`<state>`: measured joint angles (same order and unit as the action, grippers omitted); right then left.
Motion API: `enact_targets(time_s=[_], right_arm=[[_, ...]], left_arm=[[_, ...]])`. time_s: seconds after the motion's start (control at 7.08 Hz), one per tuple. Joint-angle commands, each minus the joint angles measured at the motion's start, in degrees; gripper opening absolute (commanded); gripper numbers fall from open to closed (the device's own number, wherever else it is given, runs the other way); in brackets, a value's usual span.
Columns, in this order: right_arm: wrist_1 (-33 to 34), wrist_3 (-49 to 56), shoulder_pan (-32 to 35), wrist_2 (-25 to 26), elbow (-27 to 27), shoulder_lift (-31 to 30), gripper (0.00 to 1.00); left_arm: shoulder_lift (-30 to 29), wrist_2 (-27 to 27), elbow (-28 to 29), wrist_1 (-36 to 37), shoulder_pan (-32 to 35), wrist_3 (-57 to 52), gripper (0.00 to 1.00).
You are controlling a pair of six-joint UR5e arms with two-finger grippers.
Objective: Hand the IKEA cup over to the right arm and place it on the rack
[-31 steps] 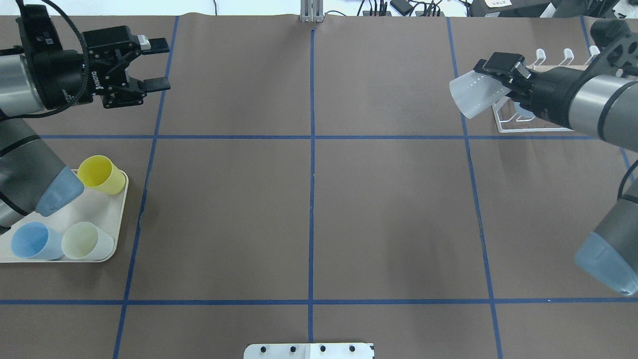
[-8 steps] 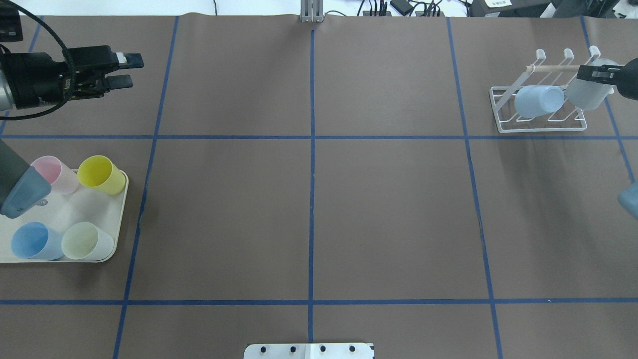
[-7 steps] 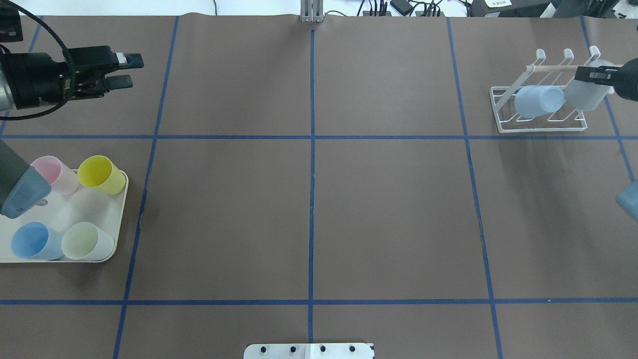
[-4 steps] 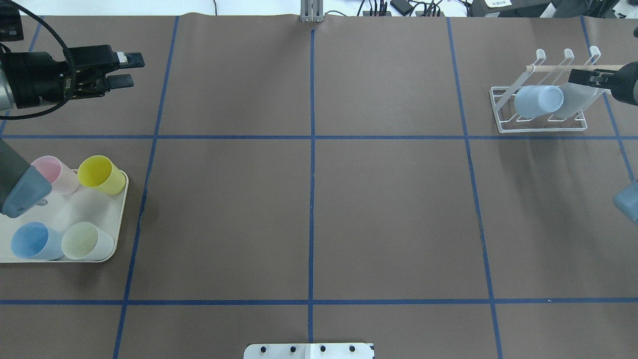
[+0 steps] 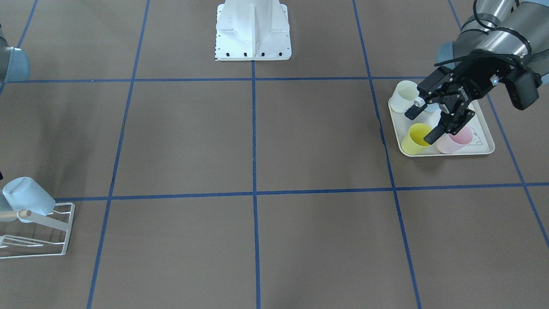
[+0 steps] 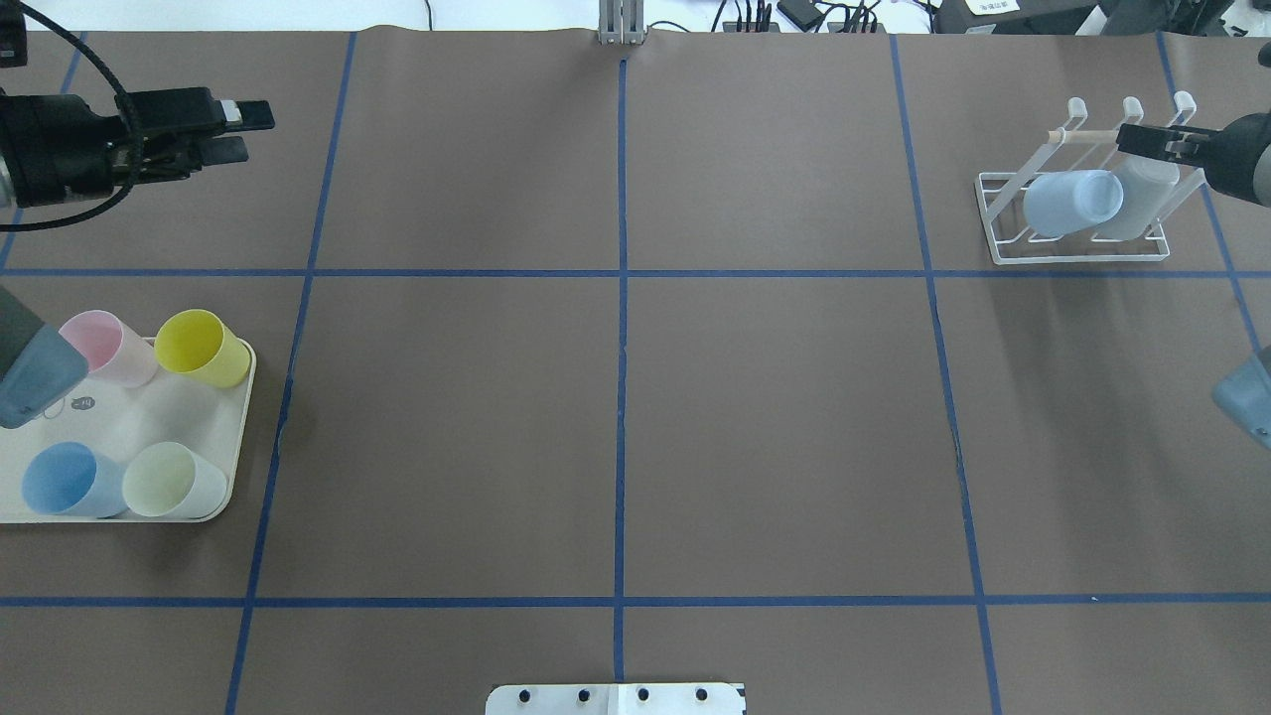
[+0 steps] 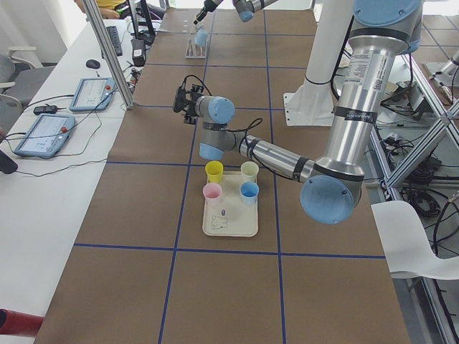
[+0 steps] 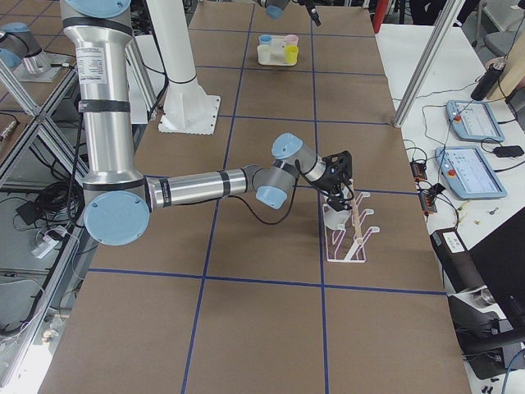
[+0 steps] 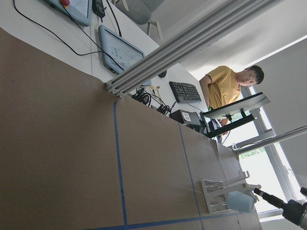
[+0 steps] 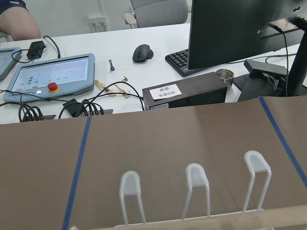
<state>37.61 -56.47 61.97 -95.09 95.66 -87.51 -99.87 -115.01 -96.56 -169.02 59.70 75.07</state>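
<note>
A translucent white IKEA cup (image 6: 1140, 194) leans in the white wire rack (image 6: 1005, 248), right beside a pale blue cup (image 6: 1072, 202). My right gripper (image 6: 1127, 139) hangs at the white cup's upper end, by the wooden peg (image 6: 1087, 136). Its fingers show edge-on, so I cannot tell whether they still hold the cup. The right wrist view shows only the rack's hooks (image 10: 196, 179) and the peg (image 10: 249, 219). My left gripper (image 6: 238, 129) hovers open and empty over the far left of the table, also seen as the left gripper (image 5: 419, 127).
A cream tray (image 6: 149, 417) at the near left holds a pink cup (image 6: 104, 348), a yellow cup (image 6: 199, 346), a blue cup (image 6: 65, 480) and a pale green cup (image 6: 169, 480). The robot's base plate (image 6: 616, 700) sits at the near edge. A desk with tablets runs beyond the far edge.
The right arm carried the white cup from left of the rack into it, beside the blue cup, then edged up and left. The left arm drew back, uncovering the pink cup.
</note>
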Motion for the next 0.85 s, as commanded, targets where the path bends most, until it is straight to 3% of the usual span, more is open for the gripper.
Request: enact_targets(time_s=[0.0, 0.28, 0.42, 0.71], right_arm=[[6.0, -2.0, 0.1, -5.0, 9.1, -2.1, 1.0], [7.1, -9.2, 0.0, -9.4, 12.0, -2.7, 1.0], [6.9, -10.1, -0.3, -10.6, 12.2, -2.7, 1.0], [6.7, -14.2, -2.5, -10.7, 12.6, -2.6, 1.0]], left_arm=[[9.3, 0.0, -1.1, 4.0, 6.2, -23.4, 0.99], [17.0, 0.1, -1.1, 6.0, 8.5, -36.5, 0.99], [20.2, 0.0, -1.1, 7.6, 8.3, -36.9, 0.99], [20.9, -1.2, -3.6, 22.9, 7.9, -36.9, 0.98]])
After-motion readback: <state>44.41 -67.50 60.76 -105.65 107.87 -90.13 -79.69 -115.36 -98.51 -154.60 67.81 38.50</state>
